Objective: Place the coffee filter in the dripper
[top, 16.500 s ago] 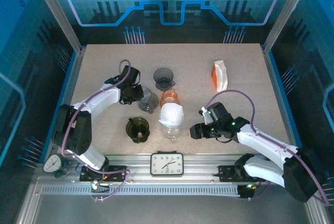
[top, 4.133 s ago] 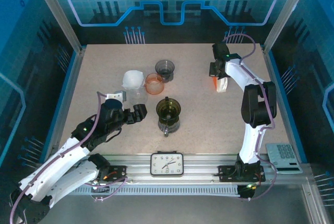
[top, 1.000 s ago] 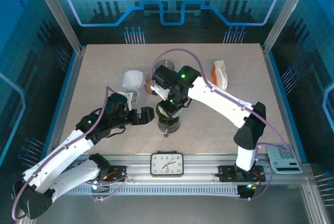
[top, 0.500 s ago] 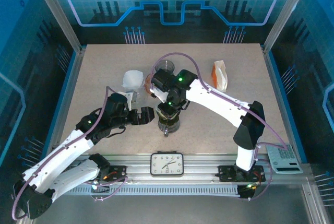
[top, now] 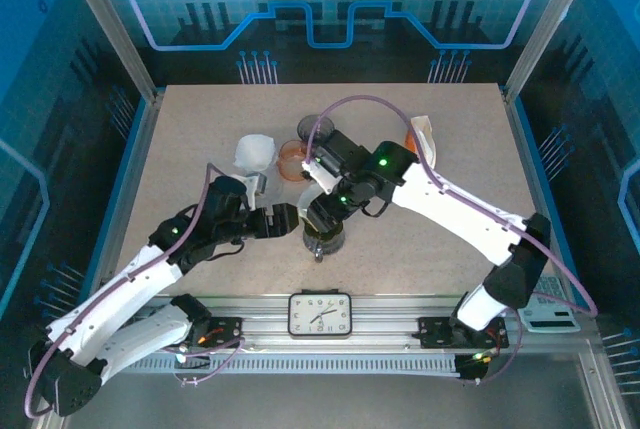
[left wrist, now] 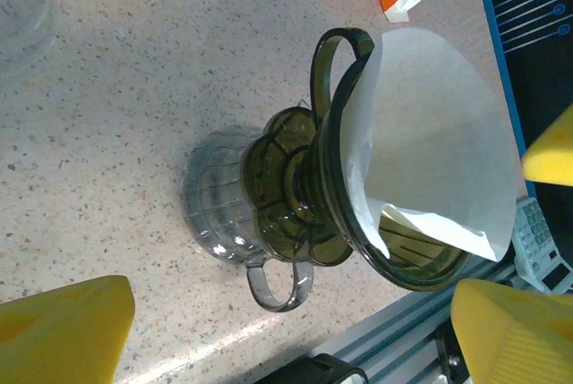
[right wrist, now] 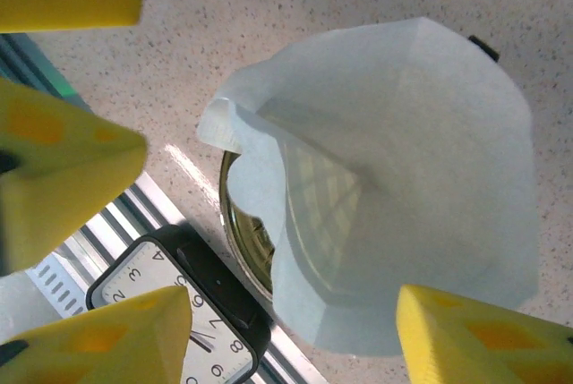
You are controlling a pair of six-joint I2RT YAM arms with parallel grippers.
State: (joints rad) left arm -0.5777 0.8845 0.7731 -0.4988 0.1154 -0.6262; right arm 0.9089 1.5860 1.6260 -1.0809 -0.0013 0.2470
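Observation:
The olive-green dripper [left wrist: 358,241] sits on a clear glass server [left wrist: 219,209] near the table's front middle [top: 322,239]. A white paper coffee filter [left wrist: 430,151] stands in the dripper, one side rising well above the rim; from above it shows as a wide cone [right wrist: 412,160]. My right gripper [right wrist: 291,335] hovers open over it, its yellow fingers [right wrist: 483,330] apart from the paper [top: 326,211]. My left gripper [top: 284,217] is open just left of the dripper, its fingers [left wrist: 63,330] flanking it without touching.
A clock [top: 320,312] lies on the front rail right below the dripper. Behind stand a clear dripper with a white filter [top: 255,152], an orange dripper [top: 295,159] and a grey one [top: 318,129]. An orange-white filter pack [top: 422,141] lies back right.
My right gripper has opened and let go of the filter, which now rests in the dripper. The right arm swung leftward. The left gripper edged closer to the dripper.

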